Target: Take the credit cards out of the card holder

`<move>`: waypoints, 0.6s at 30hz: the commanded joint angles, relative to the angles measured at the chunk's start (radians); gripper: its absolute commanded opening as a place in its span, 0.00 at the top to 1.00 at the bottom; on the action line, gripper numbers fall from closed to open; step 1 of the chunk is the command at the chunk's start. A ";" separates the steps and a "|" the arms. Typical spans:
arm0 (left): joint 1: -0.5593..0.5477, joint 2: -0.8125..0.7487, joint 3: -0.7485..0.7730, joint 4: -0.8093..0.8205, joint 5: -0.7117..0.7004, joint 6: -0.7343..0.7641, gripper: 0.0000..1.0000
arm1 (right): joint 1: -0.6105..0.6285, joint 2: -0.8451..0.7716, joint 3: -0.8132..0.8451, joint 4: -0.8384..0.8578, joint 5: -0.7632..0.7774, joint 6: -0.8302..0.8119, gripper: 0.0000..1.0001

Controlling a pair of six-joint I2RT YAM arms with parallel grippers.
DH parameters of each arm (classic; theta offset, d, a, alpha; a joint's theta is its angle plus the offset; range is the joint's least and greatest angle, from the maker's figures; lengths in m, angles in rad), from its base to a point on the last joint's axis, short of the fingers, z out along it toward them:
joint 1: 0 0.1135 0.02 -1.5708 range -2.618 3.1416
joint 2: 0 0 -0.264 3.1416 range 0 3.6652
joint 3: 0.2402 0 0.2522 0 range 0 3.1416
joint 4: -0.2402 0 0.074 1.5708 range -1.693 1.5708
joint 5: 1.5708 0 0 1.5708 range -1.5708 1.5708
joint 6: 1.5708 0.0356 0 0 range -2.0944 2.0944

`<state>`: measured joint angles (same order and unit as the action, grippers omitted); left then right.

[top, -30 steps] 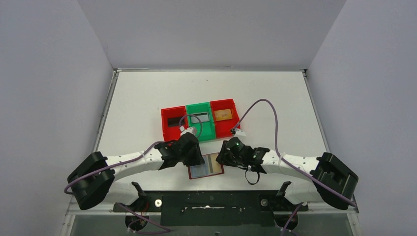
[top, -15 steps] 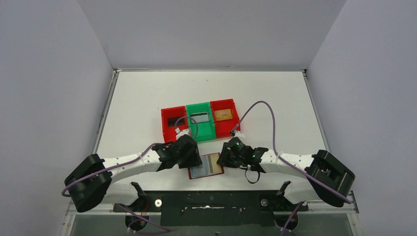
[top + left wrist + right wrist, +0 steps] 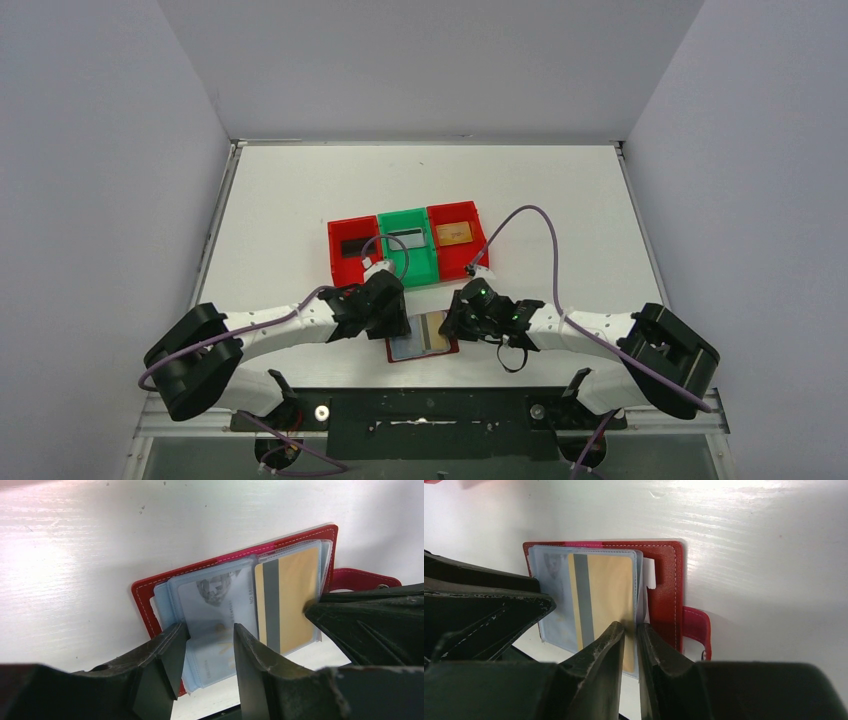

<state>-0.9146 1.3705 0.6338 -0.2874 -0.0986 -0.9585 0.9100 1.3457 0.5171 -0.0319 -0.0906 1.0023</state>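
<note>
Red card holder (image 3: pixel 666 590) barely shifted — left gripper (image 3: pixel 210 630) spread, right gripper (image 3: pixel 631 627) narrowed around gold-tan card (image 3: pixel 609 590), grip unclear.

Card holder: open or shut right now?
Open. The card holder lies spread flat, clear pockets facing up, a gold card showing in one, snap tab unfastened at the side.

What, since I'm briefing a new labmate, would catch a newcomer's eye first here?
The open dark red card holder at the table's near edge, with both grippers on it. The left gripper is open astride a clear pocket, and the right gripper is narrowed around the edge of the gold-tan card. Behind stand three bins: red, green, red.
</note>
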 commanded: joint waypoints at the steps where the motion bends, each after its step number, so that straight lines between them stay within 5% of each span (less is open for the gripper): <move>1: 0.000 0.034 -0.020 -0.042 0.009 0.017 0.60 | -0.001 0.006 0.004 0.042 -0.008 0.003 0.85; 7: 0.000 0.005 0.018 -0.082 -0.013 0.014 0.59 | -0.003 -0.019 -0.010 0.002 0.024 0.004 0.95; 18: -0.006 -0.079 0.044 0.030 0.045 0.008 0.51 | -0.001 0.025 -0.008 0.036 0.006 0.020 0.98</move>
<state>-0.9150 1.3491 0.6621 -0.3256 -0.0959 -0.9573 0.9092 1.3556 0.5098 -0.0280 -0.0845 1.0107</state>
